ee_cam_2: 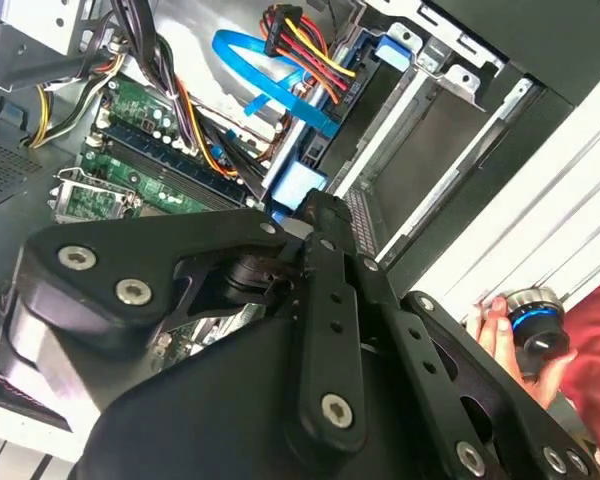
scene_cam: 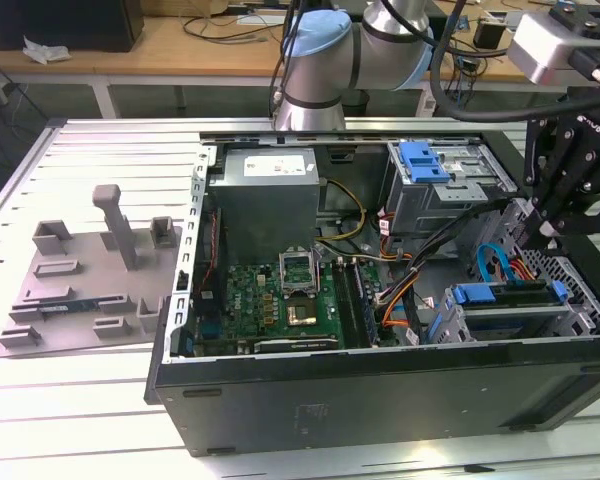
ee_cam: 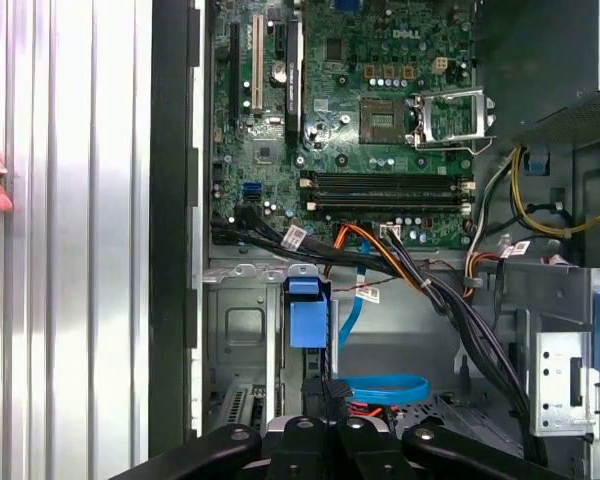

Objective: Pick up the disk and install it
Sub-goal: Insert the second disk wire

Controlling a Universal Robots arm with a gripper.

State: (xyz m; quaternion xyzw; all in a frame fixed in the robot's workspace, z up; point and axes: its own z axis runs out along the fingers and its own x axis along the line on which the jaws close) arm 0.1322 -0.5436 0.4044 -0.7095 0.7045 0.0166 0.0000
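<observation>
The disk (scene_cam: pixel 508 296) stands on edge in the bay at the corner of the open computer case on the exterior view's right. Its blue bracket runs along the top, above the silver body. My black gripper (scene_cam: pixel 536 222) hangs just above that bay with its fingers shut and nothing visible between them. In the second wrist view the gripper (ee_cam_2: pixel 318 205) ends right beside the blue end of the disk (ee_cam_2: pixel 302 186); I cannot tell whether they touch. In the first wrist view the gripper (ee_cam: pixel 320 392) points at the disk's blue end (ee_cam: pixel 307 312).
A metal drive cage with a blue tab (scene_cam: pixel 425 160) sits behind the bay. A blue ribbon cable (scene_cam: pixel 490 265) and wire bundles (ee_cam: pixel 420 275) cross beside the disk. The motherboard (scene_cam: pixel 280 300) is mid-case. A grey fixture plate (scene_cam: pixel 90 290) lies outside. A person's hand (ee_cam_2: pixel 500 325) is near the case.
</observation>
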